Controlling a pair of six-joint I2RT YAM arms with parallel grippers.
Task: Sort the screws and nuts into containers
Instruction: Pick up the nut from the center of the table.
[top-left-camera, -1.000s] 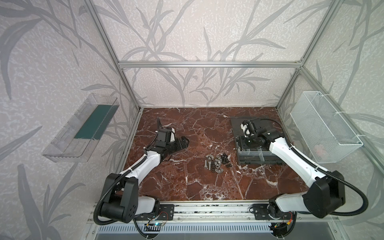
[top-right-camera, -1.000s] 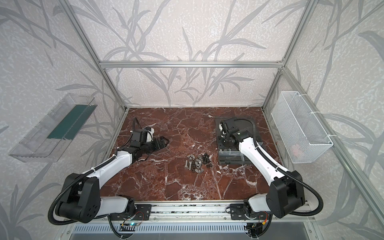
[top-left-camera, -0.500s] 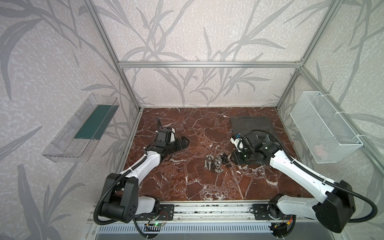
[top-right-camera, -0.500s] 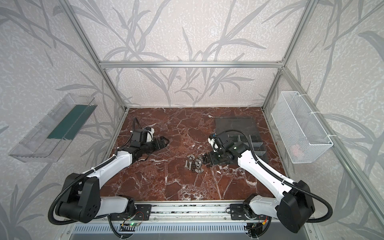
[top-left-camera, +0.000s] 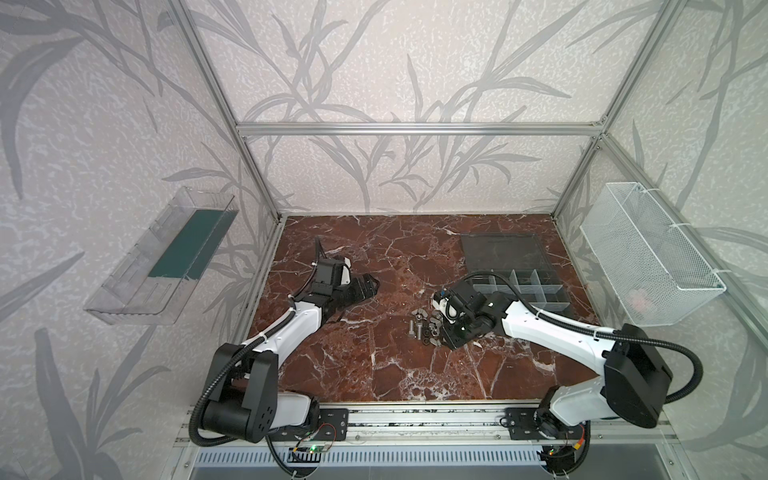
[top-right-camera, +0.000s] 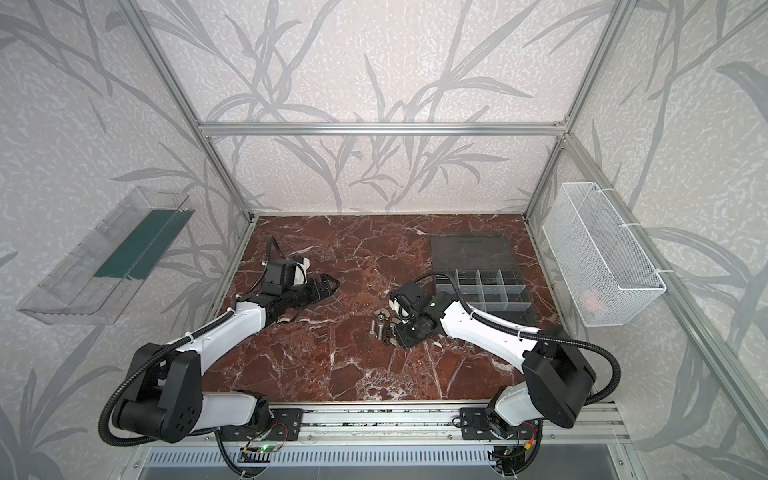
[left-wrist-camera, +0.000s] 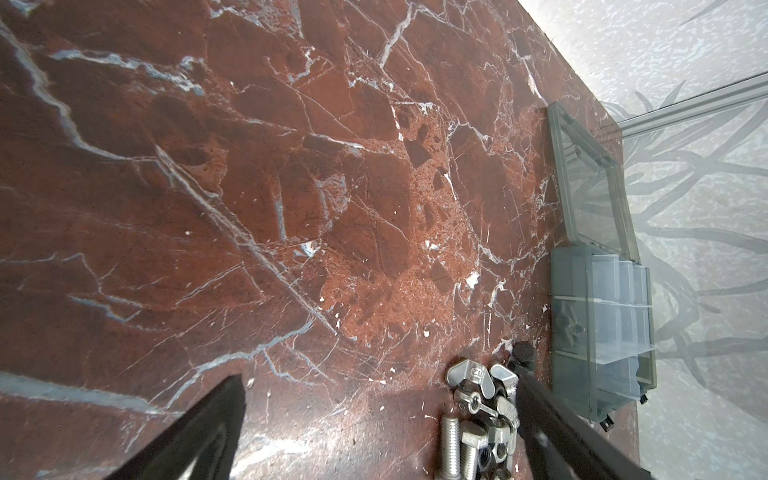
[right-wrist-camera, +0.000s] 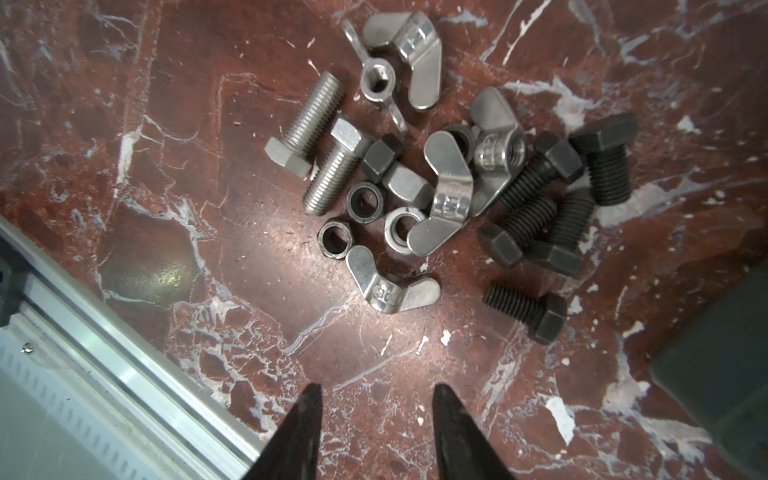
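Note:
The screws and nuts (top-left-camera: 428, 328) (top-right-camera: 384, 328) lie in one loose pile mid-table. In the right wrist view I see silver screws (right-wrist-camera: 311, 133), black screws (right-wrist-camera: 540, 199), hex nuts (right-wrist-camera: 365, 203) and silver wing nuts (right-wrist-camera: 449, 195). My right gripper (right-wrist-camera: 376, 390) (top-left-camera: 452, 338) hovers at the pile's right edge, open, with bare marble between its fingers. The containers are compartments of the grey organiser box (top-left-camera: 523, 286) (top-right-camera: 486, 291) (left-wrist-camera: 598, 320), just right of the pile, with its lid (top-left-camera: 503, 253) flat behind it. My left gripper (left-wrist-camera: 379, 376) (top-left-camera: 368, 286) rests low at the left, open and empty.
A white wire basket (top-left-camera: 648, 257) hangs on the right wall and a clear tray with a green strip (top-left-camera: 166, 253) on the left wall. An aluminium rail (top-left-camera: 415, 419) (right-wrist-camera: 124, 332) runs along the table's front edge. The box's corner (right-wrist-camera: 715, 374) sits near my right fingers.
My right arm has swung from over the organiser box leftward and forward to the pile of fasteners. The left arm has not moved.

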